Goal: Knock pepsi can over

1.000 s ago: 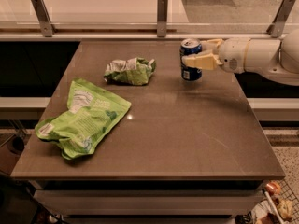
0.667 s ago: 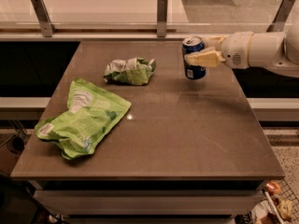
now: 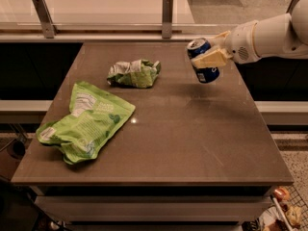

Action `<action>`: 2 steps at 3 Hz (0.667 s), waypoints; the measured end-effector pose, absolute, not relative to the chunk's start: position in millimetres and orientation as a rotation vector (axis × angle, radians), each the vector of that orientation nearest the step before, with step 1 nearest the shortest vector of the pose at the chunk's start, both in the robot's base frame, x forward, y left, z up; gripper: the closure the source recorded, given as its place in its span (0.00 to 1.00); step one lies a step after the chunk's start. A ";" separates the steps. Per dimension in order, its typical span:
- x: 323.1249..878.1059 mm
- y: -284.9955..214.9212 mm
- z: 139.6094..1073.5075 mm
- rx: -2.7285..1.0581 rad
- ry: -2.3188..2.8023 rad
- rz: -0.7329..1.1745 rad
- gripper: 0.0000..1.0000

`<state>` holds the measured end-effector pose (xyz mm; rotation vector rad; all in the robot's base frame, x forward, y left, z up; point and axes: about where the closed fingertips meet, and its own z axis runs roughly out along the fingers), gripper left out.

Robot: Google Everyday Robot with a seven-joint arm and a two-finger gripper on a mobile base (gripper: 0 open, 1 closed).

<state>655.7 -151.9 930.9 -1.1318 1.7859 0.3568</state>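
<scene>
The pepsi can (image 3: 207, 74), dark blue with a silver top rim, is at the far right of the brown table (image 3: 192, 138). It tilts with its top leaning left, and its base looks slightly off the surface. My gripper (image 3: 205, 52) reaches in from the right on a white arm (image 3: 269, 35). Its cream fingers (image 3: 211, 59) are closed across the can's middle, one in front and one behind.
A crumpled green-and-white snack bag (image 3: 134, 73) lies at the table's far middle. A larger flat green snack bag (image 3: 89, 121) lies at the front left. A rail with metal posts (image 3: 167, 14) runs behind the table. The table's right edge is close to the can.
The can stood upright between the fingers before. Now it is tilted, its top leaning left and its base shifted right and slightly up. The arm has moved a little.
</scene>
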 end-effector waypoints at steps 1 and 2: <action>652.4 -154.3 926.4 -1.177 1.856 0.276 1.00; 650.7 -157.8 919.8 -1.206 1.917 0.205 1.00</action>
